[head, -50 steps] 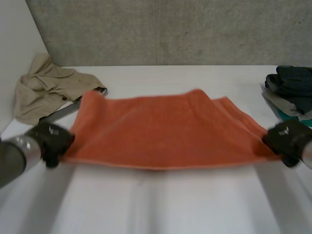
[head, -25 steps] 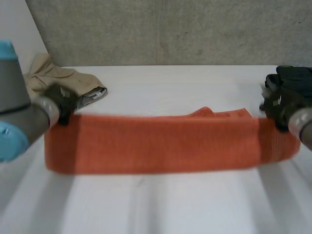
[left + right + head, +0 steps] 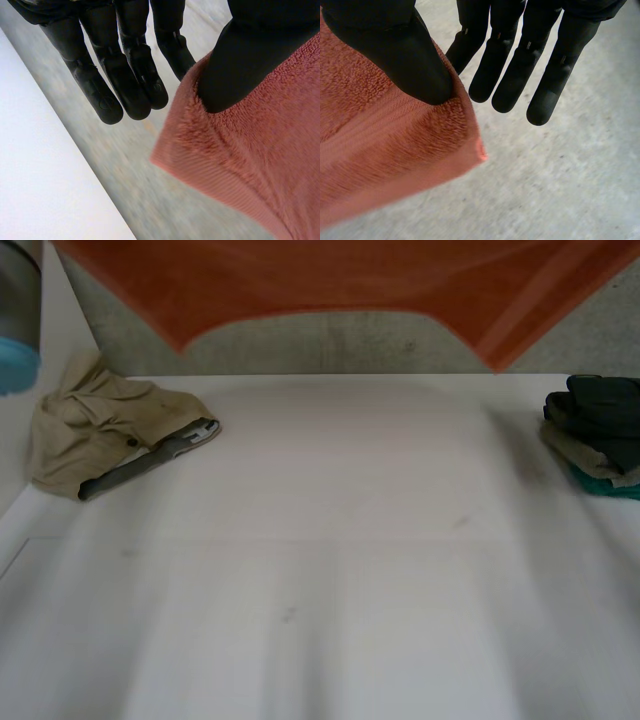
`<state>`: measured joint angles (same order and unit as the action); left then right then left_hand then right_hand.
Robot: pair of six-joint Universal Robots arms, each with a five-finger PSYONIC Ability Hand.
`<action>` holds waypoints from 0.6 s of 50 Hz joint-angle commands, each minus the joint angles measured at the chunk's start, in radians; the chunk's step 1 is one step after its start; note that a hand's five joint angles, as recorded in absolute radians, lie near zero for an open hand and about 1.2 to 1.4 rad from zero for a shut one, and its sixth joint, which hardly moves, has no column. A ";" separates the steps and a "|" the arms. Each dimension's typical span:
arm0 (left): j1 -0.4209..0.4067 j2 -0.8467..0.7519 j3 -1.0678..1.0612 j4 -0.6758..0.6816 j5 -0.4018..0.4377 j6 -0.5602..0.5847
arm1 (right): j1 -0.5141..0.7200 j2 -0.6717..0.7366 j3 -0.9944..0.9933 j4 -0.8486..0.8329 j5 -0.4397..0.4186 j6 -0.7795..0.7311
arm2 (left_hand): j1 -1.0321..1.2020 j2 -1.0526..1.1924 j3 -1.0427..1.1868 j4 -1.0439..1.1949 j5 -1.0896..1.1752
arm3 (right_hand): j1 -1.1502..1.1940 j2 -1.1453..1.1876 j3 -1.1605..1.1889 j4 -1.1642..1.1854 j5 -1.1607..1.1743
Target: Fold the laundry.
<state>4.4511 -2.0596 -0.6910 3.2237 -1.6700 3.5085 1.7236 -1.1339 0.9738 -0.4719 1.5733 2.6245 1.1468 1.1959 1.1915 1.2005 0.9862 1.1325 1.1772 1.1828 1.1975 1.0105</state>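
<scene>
Towel (image 3: pixel 330 275) hung high above the surface (image 3: pixel 330 570), stretched wide. The left hand (image 3: pixel 250 55) pinched one corner under its thumb, and the right hand (image 3: pixel 395 50) pinched another corner.

Middle and near side of table (image 3: pixel 320 570) bare: open passage. Far left: crumpled beige clothes (image 3: pixel 100 430). Far right: folded stack (image 3: pixel 595 435). Up high, towel (image 3: pixel 340 275) spread left to right above far edge, with room beneath.
</scene>
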 commanded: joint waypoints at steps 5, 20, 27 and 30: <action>-0.001 -0.030 -0.312 0.016 0.062 -0.013 | -0.024 0.019 0.218 0.050 -0.075 -0.023 | 0.249 0.200 0.205 0.196 0.236 | 0.264 0.219 0.213 0.199 0.211; 0.010 0.084 -0.784 -0.082 0.130 0.133 | -0.140 -0.078 0.586 0.361 -0.165 -0.313 | 0.249 0.200 0.205 0.196 0.236 | 0.264 0.219 0.213 0.199 0.211; 0.010 0.291 -0.993 -0.385 0.142 0.280 | -0.257 -0.230 0.710 0.803 -0.211 -0.612 | 0.249 0.200 0.205 0.196 0.236 | 0.264 0.219 0.213 0.199 0.211; 0.010 0.341 -1.058 -0.511 0.151 0.346 | -0.298 -0.276 0.763 0.929 -0.252 -0.731 | 0.249 0.200 0.205 0.196 0.236 | 0.264 0.219 0.213 0.199 0.211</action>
<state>4.4613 -1.8284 -1.6314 2.9279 -1.5292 3.7484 1.4983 -1.3240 1.6564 0.2066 1.3739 2.0934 1.1468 1.1961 1.1921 1.2005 0.9862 1.1325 1.1772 1.1828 1.1986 1.0158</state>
